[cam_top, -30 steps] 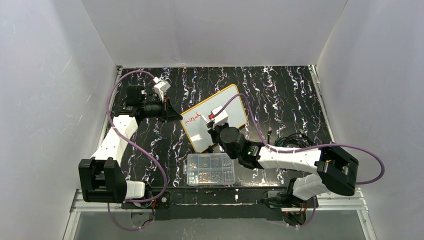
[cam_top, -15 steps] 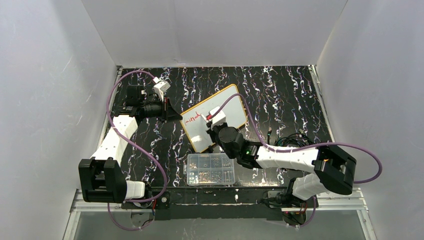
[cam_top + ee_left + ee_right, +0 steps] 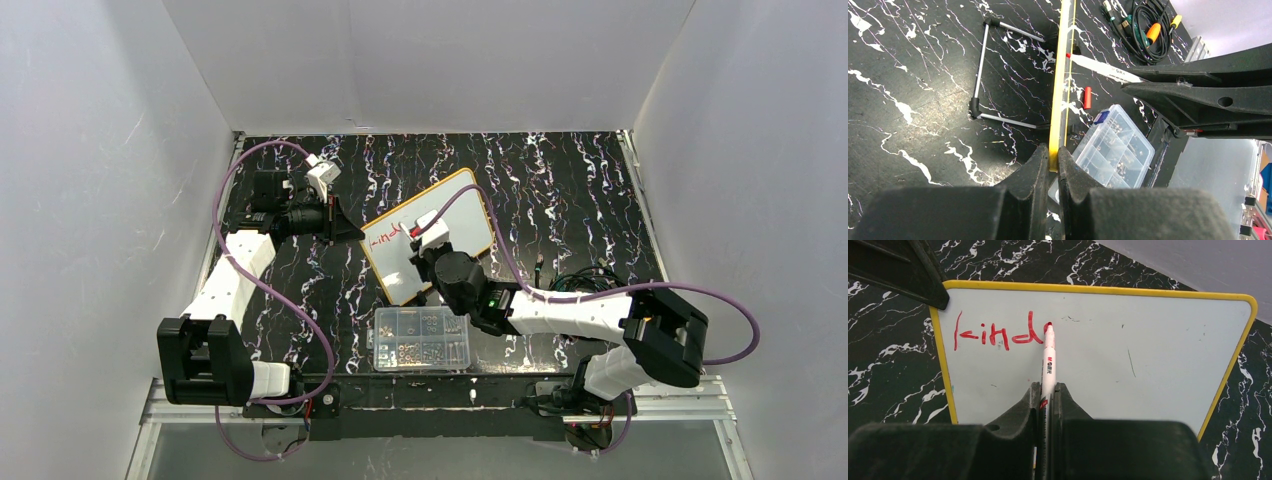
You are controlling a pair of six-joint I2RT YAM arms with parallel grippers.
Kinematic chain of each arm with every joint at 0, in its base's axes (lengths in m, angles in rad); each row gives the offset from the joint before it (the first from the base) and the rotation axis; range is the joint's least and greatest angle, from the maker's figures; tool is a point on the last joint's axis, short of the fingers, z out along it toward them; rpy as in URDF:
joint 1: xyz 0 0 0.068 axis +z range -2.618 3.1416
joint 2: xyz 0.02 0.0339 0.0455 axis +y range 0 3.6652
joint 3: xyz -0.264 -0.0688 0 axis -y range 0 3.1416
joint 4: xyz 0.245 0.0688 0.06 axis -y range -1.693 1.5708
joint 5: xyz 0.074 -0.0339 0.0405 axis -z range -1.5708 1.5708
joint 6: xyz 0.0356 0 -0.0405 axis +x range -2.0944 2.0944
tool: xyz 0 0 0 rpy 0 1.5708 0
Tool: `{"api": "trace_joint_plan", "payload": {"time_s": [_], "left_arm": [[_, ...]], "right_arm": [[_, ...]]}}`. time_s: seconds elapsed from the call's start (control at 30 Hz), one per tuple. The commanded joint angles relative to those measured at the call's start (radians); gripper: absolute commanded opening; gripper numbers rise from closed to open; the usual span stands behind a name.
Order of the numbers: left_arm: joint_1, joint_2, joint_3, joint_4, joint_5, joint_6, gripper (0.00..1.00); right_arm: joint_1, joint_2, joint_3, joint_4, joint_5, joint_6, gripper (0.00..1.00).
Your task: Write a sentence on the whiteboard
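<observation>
The whiteboard [image 3: 455, 215] [image 3: 1128, 360], white with a yellow rim, stands tilted on the black marbled table. My left gripper [image 3: 352, 232] [image 3: 1053, 159] is shut on its left edge [image 3: 1060, 95], seen edge-on in the left wrist view. My right gripper [image 3: 432, 248] [image 3: 1047, 388] is shut on a white marker [image 3: 1048, 362] with a red tip [image 3: 1048, 325] touching the board. The sentence [image 3: 998, 334] is red writing reading "kind" at the board's upper left, with the tip just right of the last letter. In the top view the writing [image 3: 385, 236] is small.
A clear plastic compartment box [image 3: 421, 339] [image 3: 1115, 147] of small parts lies near the front edge, just below the board. The red marker cap [image 3: 1087, 97] lies on the table in front of the board. A cable bundle [image 3: 580, 280] [image 3: 1143, 25] sits at the right. White walls enclose the table.
My right gripper and the marker have shifted slightly up along the board. The left arm has not moved.
</observation>
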Motion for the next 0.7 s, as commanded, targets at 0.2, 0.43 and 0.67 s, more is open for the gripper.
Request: {"api": "trace_joint_plan", "payload": {"time_s": [0.2, 0.43, 0.67], "left_arm": [[-0.005, -0.035, 0.005, -0.022, 0.034, 0.009, 0.00], [-0.005, -0.036, 0.006, -0.022, 0.034, 0.009, 0.00], [-0.005, -0.036, 0.006, -0.022, 0.035, 0.007, 0.00]], "right_arm": [[-0.027, 0.009, 0.039, 0.036, 0.048, -0.005, 0.01], [-0.028, 0.009, 0.025, 0.015, 0.029, 0.026, 0.01], [-0.027, 0.000, -0.007, -0.017, 0.004, 0.070, 0.01]]}}
